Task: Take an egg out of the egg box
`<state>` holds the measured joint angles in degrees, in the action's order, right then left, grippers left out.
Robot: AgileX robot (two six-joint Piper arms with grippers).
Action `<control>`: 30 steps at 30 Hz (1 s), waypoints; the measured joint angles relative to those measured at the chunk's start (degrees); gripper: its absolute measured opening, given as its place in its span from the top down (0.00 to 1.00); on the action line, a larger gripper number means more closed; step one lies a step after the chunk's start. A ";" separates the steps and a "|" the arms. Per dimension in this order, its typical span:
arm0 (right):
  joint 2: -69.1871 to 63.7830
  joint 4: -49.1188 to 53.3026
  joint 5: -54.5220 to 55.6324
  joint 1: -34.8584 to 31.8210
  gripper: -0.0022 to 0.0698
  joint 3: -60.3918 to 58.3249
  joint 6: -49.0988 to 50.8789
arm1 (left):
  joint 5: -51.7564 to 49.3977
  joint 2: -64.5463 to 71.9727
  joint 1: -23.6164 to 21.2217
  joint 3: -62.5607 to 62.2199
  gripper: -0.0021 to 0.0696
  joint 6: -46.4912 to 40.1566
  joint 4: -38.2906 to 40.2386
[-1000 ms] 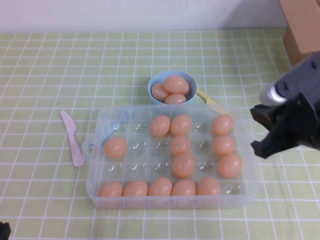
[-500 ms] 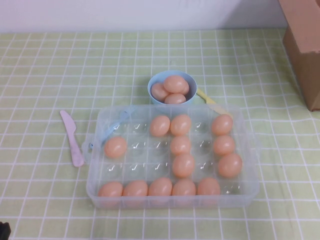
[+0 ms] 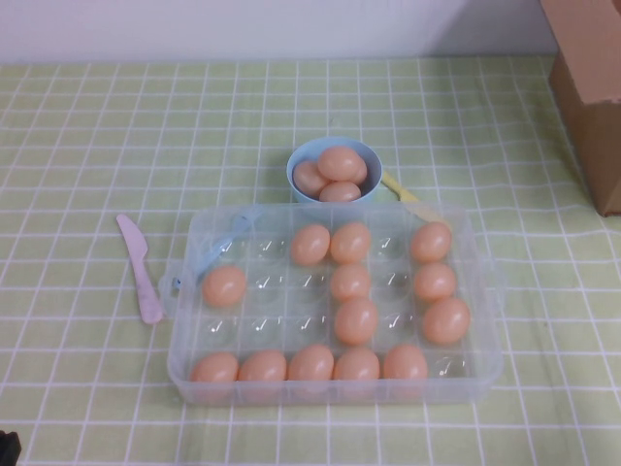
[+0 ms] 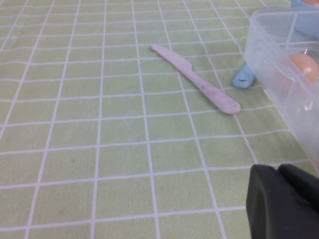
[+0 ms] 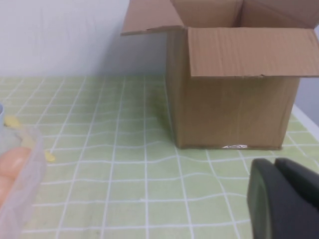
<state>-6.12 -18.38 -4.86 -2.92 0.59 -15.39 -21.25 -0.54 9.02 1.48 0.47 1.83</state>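
Note:
The egg box [image 3: 184,361] is a clear plastic tray in the middle of the table, open on top, with several peach-brown eggs in its cups, such as one egg [image 3: 356,321]. My left gripper [image 4: 277,172] is shut and empty, low over the cloth left of the box; only its tip shows at the bottom left corner of the high view [image 3: 6,449]. The box's wall [image 4: 271,59] and an egg [image 4: 305,67] show in the left wrist view. My right gripper [image 5: 274,162] is shut and empty, right of the box and outside the high view. The box's edge [image 5: 22,164] shows in the right wrist view.
A light-blue bowl [image 3: 301,155] holding four eggs stands just behind the box. A pink plastic knife [image 3: 141,269] lies left of the box. An open cardboard box [image 3: 592,87] stands at the far right. A pale blue plastic utensil is under the box's left side.
My right arm was over the table at the right of the high view one second ago and has drawn back out of that view. The eggs and box have not moved.

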 joint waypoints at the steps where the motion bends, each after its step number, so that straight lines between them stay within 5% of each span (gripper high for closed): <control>1: 2.16 -0.09 -0.69 -0.73 0.99 -0.89 0.00 | 0.00 0.00 0.00 0.00 0.98 0.00 0.00; 15: 6.53 -1.18 -8.03 -1.27 0.99 -2.09 0.39 | 0.00 0.00 0.00 0.00 0.98 0.00 0.00; 22: 6.53 14.43 -10.42 -1.27 0.99 -2.09 19.78 | 0.00 0.00 0.00 0.00 0.98 0.00 0.00; 30: 6.53 16.15 -15.38 -1.27 0.99 -2.09 22.70 | 0.00 0.00 0.00 0.00 0.98 0.00 0.00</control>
<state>0.40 -2.23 -20.24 -4.19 -1.50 7.31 -21.25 -0.54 9.02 1.48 0.47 1.83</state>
